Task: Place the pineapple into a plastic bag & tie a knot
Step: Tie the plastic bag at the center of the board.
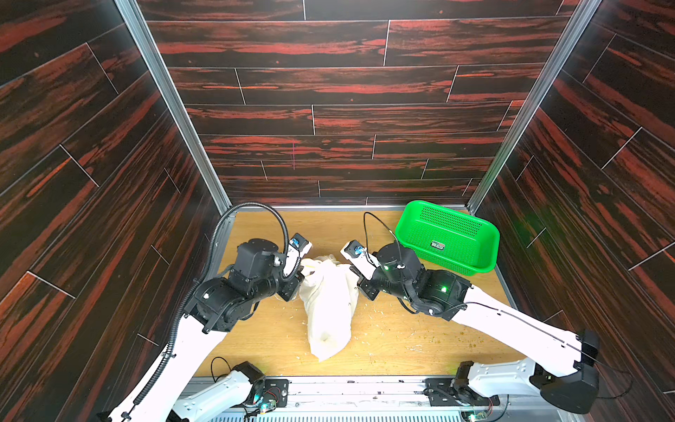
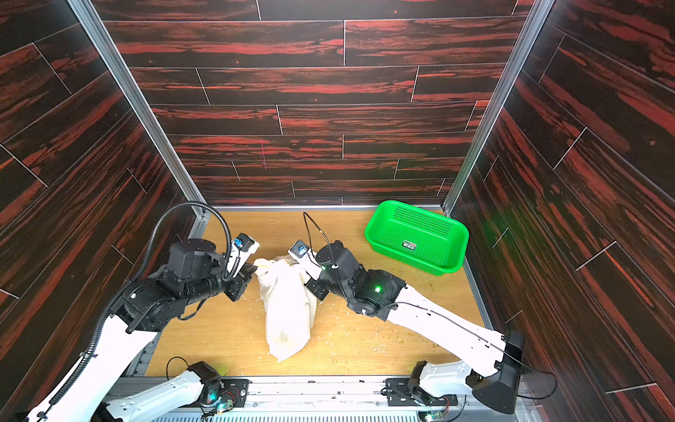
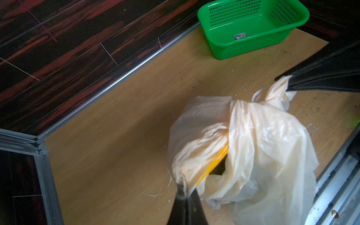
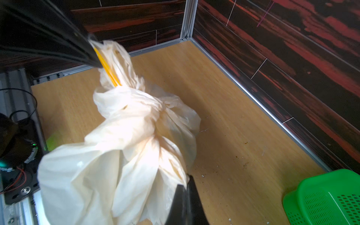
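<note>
- The dark walls (image 1: 328, 109) stood close outside each arm and well beyond both claws. I judged there was less room for pulling sideways than for pulling forward.
- The wooden table (image 1: 401, 339) lay open ahead of the claws, with only crumbs on it.
- The green basket (image 1: 447, 237) sat beyond the right claw, well apart and out of the way.
- The bag (image 1: 328, 310) hung in the air between the claws, its bulging body trailing down toward the table. What filled it was hidden. It was thin, soft, crinkly film, which I judged light, slippery and easy to tear, so it was best held by its gathered ends.
- The left claw (image 3: 182, 191) was pinched shut on one gathered end at the bag's mouth.
- The right claw (image 4: 186, 182) was shut on the opposite end.
- The knot (image 4: 153, 109), between the claws, looked like a loose twist not yet pulled tight.
</note>
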Controlling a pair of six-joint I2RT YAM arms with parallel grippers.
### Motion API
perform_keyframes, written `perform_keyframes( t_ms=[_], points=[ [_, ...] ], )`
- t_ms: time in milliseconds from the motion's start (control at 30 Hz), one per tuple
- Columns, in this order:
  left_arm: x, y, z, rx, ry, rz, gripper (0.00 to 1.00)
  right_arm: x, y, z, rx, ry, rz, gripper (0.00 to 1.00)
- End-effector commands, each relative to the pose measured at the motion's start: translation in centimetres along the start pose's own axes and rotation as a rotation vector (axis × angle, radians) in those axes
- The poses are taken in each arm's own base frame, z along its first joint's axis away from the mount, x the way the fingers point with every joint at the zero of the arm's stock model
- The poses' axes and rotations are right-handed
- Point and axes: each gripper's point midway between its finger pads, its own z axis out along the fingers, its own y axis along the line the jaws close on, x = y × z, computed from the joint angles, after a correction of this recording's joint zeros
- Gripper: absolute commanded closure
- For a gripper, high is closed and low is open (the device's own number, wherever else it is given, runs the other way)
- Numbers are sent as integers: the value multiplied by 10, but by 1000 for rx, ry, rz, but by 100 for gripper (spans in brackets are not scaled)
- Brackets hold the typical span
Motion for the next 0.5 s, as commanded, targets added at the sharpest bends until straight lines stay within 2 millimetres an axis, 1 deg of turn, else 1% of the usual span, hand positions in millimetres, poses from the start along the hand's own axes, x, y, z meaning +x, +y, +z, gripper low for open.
perform_keyframes(
  t_ms=[0, 67, 133, 233, 300, 367, 467],
  points=[
    [-9, 21, -27, -119, -10, 35, 100, -16, -25, -25, 105, -36, 16, 100],
    [-8, 21, -31, -117, 13, 60, 100, -11, -28, -27, 119, -8, 17, 100],
    [0, 22, -32, -125, 52, 89, 100, -5, -31, -29, 138, 17, 18, 100],
    [21, 30, -29, -175, 135, 125, 100, 2, -43, -35, 198, 45, 30, 100],
    [37, 37, -27, -223, 187, 130, 100, 10, -55, -39, 243, 75, 52, 100],
    [50, 42, -27, -262, 218, 114, 100, 24, -66, -45, 276, 122, 90, 100],
    [70, 40, -26, -270, 251, 69, 100, 57, -79, -53, 319, 202, 156, 100]
  ],
)
